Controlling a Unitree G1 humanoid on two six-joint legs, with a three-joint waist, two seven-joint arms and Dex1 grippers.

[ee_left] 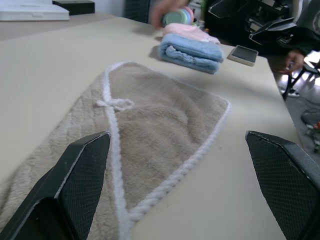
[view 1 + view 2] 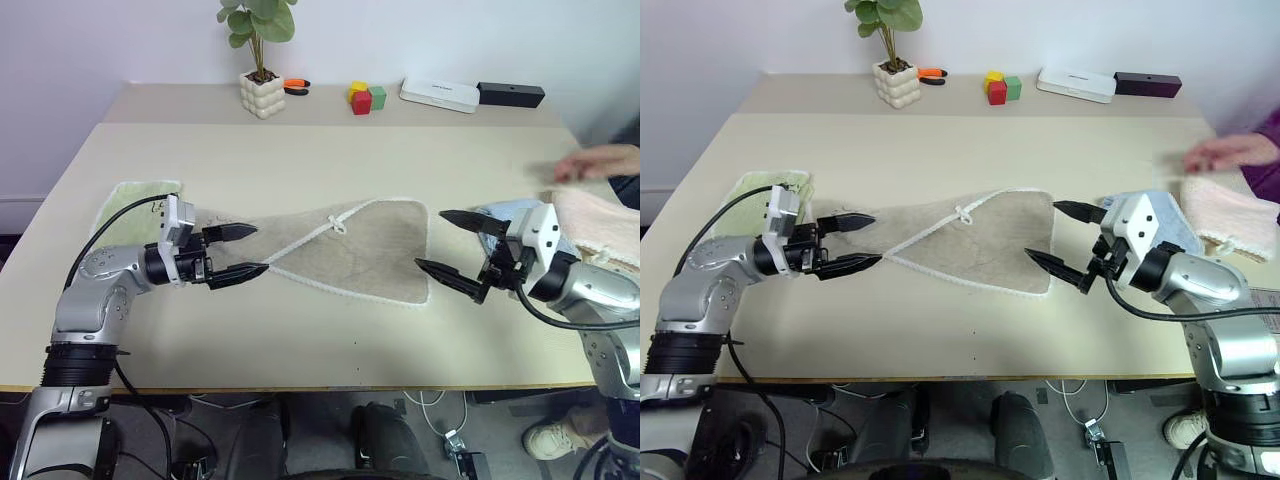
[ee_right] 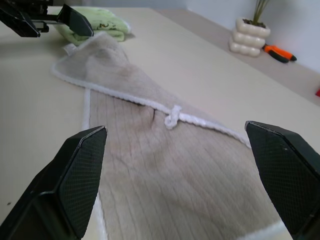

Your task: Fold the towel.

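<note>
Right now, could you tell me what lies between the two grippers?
The towel lies between the left gripper and right gripper, seen in both eye views.

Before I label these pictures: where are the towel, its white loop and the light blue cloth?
towel (image 2: 370,250): left eye view, open middle.
white loop (image 2: 337,225): left eye view, its knot.
light blue cloth (image 1: 192,50): left wrist view, folded front.
</note>
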